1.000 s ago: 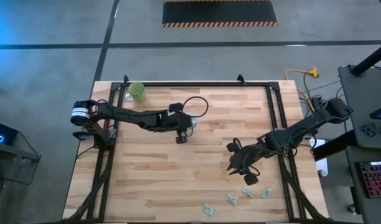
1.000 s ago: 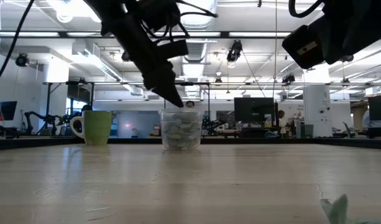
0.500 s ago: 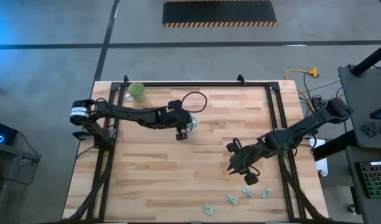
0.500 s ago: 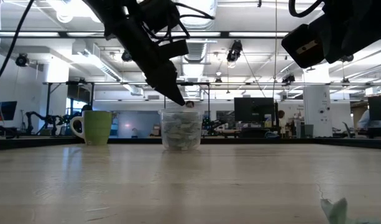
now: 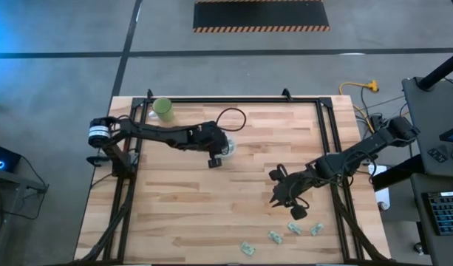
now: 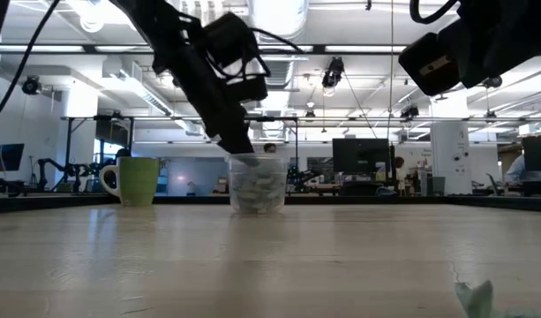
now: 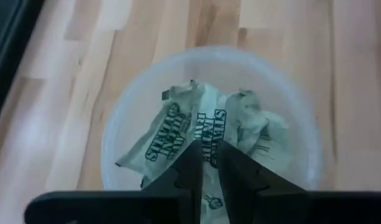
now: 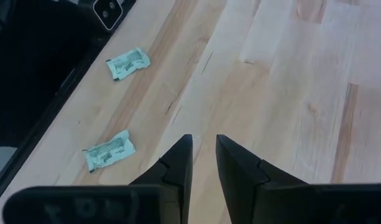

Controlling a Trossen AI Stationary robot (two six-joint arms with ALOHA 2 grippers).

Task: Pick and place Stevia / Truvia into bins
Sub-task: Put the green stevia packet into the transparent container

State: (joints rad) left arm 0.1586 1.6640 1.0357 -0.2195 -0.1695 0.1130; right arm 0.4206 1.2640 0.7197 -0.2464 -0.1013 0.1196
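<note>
**A:** Where are your left fingers?

**B:** Your left gripper (image 7: 206,163) hangs right over the small round clear plastic cup (image 7: 209,121), its two dark fingers (image 7: 189,163) nearly pressed together with only a thin slit between them. A green-and-white printed packet shows behind that slit, but you cannot tell whether the fingers pinch it. In the low view the left gripper (image 6: 237,150) dips to the clear cup's (image 6: 258,184) rim.

**A:** What's inside the cup?

**B:** Several crumpled pale green and white paper packets (image 7: 178,134) lying in a heap at different angles; the clearest one runs slantwise across the cup. You cannot count them exactly.

**A:** And the right side?

**B:** Your right gripper (image 8: 202,152) hovers above bare wooden bench (image 8: 283,93), fingers close together with a narrow gap, holding nothing. Two loose packets (image 8: 128,63) lie near the bench edge, apart from each other, both with long axes running the same slanted way.

**A:** The total outside the cup?

**B:** From above, four packets (image 5: 294,227) lie scattered along the bench's near edge, by the right gripper (image 5: 284,193). One opaque light-green mug (image 5: 163,108) stands at the far left corner.
</note>
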